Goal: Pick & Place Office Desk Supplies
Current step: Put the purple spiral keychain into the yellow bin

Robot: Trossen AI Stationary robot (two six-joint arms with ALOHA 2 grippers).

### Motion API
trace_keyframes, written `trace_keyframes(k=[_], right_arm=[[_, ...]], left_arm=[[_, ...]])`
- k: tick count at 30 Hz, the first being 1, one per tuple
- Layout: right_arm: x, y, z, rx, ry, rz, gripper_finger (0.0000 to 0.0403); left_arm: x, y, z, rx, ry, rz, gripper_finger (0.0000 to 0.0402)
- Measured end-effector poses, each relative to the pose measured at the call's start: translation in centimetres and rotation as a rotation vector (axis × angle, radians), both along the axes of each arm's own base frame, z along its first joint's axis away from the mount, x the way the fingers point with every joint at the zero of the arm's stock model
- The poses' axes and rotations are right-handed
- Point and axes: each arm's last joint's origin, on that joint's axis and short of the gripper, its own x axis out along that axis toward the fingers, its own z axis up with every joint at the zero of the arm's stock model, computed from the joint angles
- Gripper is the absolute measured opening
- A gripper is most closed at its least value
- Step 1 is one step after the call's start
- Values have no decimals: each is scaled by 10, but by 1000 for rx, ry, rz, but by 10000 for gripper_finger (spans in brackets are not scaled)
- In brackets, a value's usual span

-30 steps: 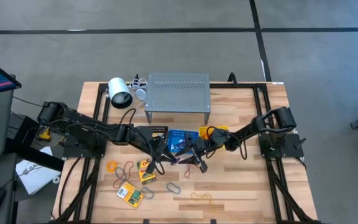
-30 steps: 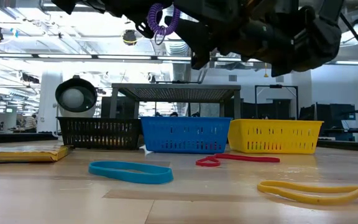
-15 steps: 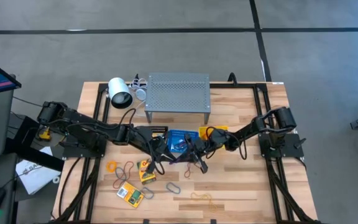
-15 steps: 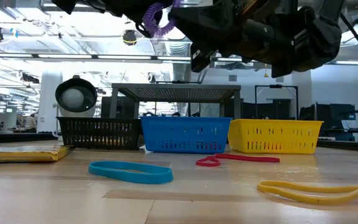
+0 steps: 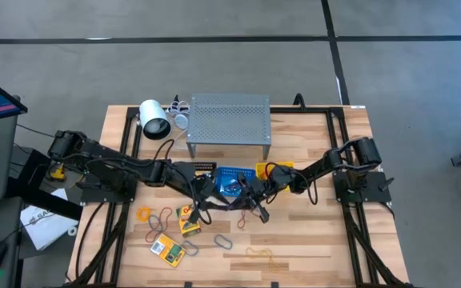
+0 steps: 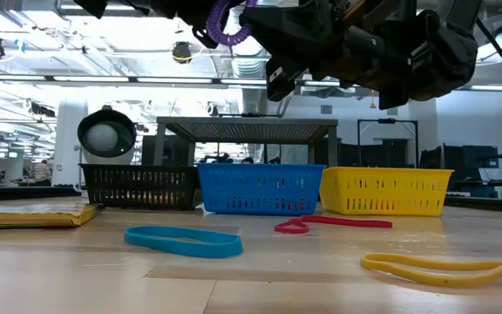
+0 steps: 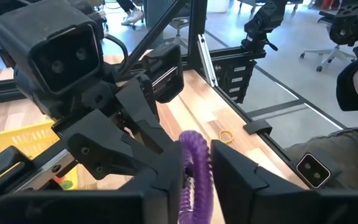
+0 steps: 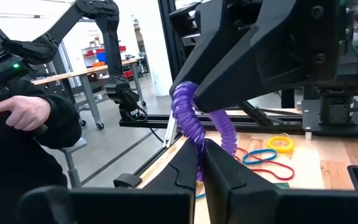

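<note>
Grey perforated shelf (image 5: 229, 117), white cylindrical lamp (image 5: 154, 121)

Purple coiled band (image 8: 194, 124) hangs pinched aloft.

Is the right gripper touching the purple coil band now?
Touching. In the right wrist view, the right gripper has its fingers shut on the purple coil band, pinching its lower strand between the tips.

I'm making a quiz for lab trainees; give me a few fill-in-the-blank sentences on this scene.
1. Both grippers meet at a coiled band loop coloured ____.
2. The right gripper has its fingers ____ on that loop.
3. Between the black mesh basket and the yellow plastic basket stands a ____ one.

Missing words: purple; shut; blue
</note>
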Motion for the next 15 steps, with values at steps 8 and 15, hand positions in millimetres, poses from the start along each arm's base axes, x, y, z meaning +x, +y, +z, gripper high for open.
trace_keyframes(k=[8, 15], right_arm=[[0, 0, 1, 1, -7, 4, 3], [-2, -7, 9, 12, 10, 28, 3]], left_arm=[[0, 0, 0, -6, 2, 2, 170], [-12, 2, 18, -10, -44, 2, 222]])
